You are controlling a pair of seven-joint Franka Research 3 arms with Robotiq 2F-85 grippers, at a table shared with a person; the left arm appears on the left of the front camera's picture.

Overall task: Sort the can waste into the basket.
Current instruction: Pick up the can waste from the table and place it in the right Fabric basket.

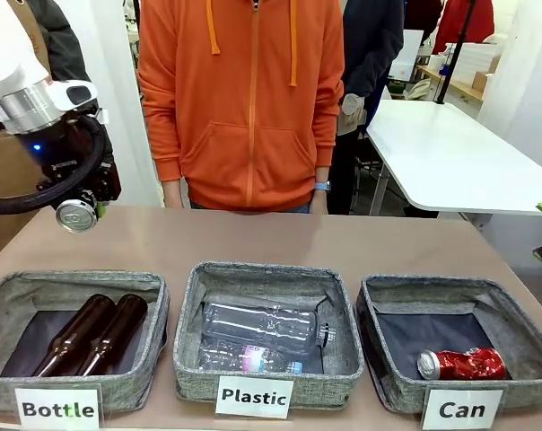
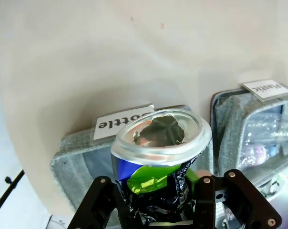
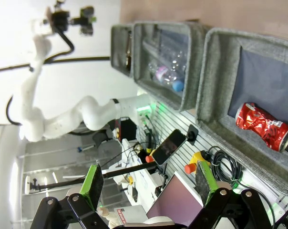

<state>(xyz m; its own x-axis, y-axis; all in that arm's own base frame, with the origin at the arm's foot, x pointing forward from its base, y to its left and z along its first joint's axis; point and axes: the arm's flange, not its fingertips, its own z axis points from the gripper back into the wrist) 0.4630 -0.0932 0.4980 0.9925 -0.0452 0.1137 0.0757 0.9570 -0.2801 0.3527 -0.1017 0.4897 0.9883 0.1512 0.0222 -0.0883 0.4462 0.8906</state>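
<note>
High above the worktop (image 1: 253,238), left pincer (image 2: 158,198) grips the black can (image 2: 158,157), bound for the Can basket (image 1: 522,346) holding the red can (image 1: 462,364); right pincer (image 3: 151,183) gapes empty.

Two cans (image 1: 462,364) (image 2: 160,162) — three baskets (image 1: 74,341) — four bottles (image 1: 262,325).

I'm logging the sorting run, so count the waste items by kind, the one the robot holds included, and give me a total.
Brown glass bottles, in the Bottle bin: 2
Clear plastic bottles, in the Plastic bin: 2
Crushed cans: 2, a red can in the Can bin and a black can held in the left gripper
Total: 6
</note>
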